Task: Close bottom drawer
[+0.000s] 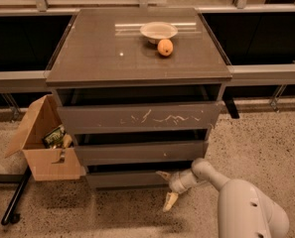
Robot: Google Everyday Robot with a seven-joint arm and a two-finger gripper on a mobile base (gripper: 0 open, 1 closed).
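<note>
the bottom drawer (122,179) is the lowest in the bench (87,53), its plain front out a little with a dark gap above. the pincer (165,188) is at that front's right end, near the floor, fingers spread wide and holding nothing. on the bench top are a bowl (158,31) and an orange (165,47). a cardboard box (47,162) stands at the bench's left.
</note>
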